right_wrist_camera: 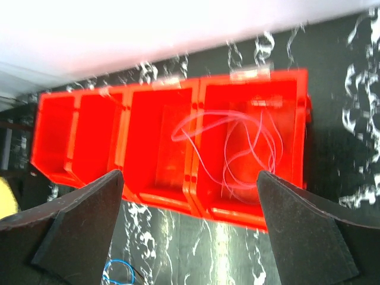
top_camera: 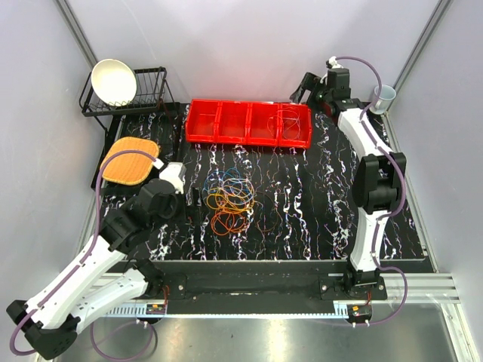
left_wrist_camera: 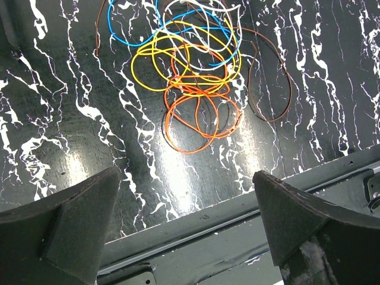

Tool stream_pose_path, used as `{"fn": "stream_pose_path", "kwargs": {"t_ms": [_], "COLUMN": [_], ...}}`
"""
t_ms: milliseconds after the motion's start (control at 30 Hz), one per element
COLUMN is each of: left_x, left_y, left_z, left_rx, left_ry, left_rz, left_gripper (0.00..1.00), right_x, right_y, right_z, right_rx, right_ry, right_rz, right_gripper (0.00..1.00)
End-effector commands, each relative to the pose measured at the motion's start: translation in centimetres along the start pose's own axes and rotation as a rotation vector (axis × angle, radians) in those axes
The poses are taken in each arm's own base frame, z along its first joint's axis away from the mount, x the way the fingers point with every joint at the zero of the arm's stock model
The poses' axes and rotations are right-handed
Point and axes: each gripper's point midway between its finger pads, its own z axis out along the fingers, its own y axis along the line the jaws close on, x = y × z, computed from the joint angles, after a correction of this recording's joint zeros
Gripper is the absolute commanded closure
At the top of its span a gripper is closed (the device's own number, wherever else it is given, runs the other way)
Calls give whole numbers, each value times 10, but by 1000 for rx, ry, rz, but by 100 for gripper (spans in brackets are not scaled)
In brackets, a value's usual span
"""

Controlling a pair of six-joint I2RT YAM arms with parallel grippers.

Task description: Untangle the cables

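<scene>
A tangle of thin cables (top_camera: 230, 197) in orange, yellow, blue, white and brown lies mid-table; in the left wrist view (left_wrist_camera: 193, 71) it sits ahead of the fingers. A pale purplish cable (right_wrist_camera: 243, 148) lies in the rightmost bin of the red tray (top_camera: 249, 123), one loop hanging over the divider. My left gripper (top_camera: 195, 205) is open and empty, raised, just left of the tangle. My right gripper (top_camera: 300, 90) is open and empty, raised at the far right behind the red tray.
A black wire rack (top_camera: 139, 94) with a white bowl (top_camera: 114, 81) stands at the back left, an orange woven mat (top_camera: 130, 160) in front of it. A pale cup (top_camera: 383, 96) stands at the back right. The other red bins hold nothing.
</scene>
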Motion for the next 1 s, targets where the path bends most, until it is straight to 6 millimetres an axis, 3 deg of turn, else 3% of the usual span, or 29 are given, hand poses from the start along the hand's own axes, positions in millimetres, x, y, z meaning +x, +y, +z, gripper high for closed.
{"fn": "stream_pose_path", "kwargs": {"t_ms": [0, 67, 133, 167, 200, 233, 267, 300, 367, 500, 600, 867, 900, 967], "left_x": [-8, -9, -10, -12, -13, -14, -16, -16, -19, -23, -23, -21, -21, -20], "left_y": [-1, -1, 1, 2, 2, 4, 4, 4, 5, 5, 5, 12, 14, 17], "left_z": [0, 0, -2, -5, -6, -8, -11, -12, -18, -26, -26, -20, -18, -15], "left_rx": [6, 4, -7, -7, -8, -11, -5, -4, -2, 14, 11, -37, -53, -81], "left_ry": [-46, -49, -56, -70, -78, -90, -107, -112, -135, -172, -175, -158, -154, -141], "left_rz": [-4, -5, -8, -15, -17, -21, -30, -32, -42, -52, -51, -59, -59, -66], "left_gripper": [1, 1, 1, 1, 1, 1, 1, 1, 1, 1, 1, 2, 3, 4], "right_x": [16, 24, 50, 45, 55, 69, 61, 73, 71, 106, 126, 123, 134, 131], "right_y": [31, 39, 57, 58, 55, 68, 67, 63, 62, 46, 44, 65, 62, 69], "right_z": [-22, -34, -42, -54, -59, -65, -77, -80, -90, -89, -92, -107, -108, -111], "right_rx": [14, 49, 62, 115, 149, 156, 192, 211, 218, 154, 100, -38, -40, -84], "right_ry": [20, 25, 60, 24, 30, 44, 5, 19, -4, 149, 213, 169, 183, 143], "right_rz": [-59, -86, -127, -150, -178, -208, -217, -217, -180, 41, 103, 84, 88, 102], "right_gripper": [0, 0, 0, 0, 0, 0, 0, 0, 0, 1, 0, 0, 0, 0]}}
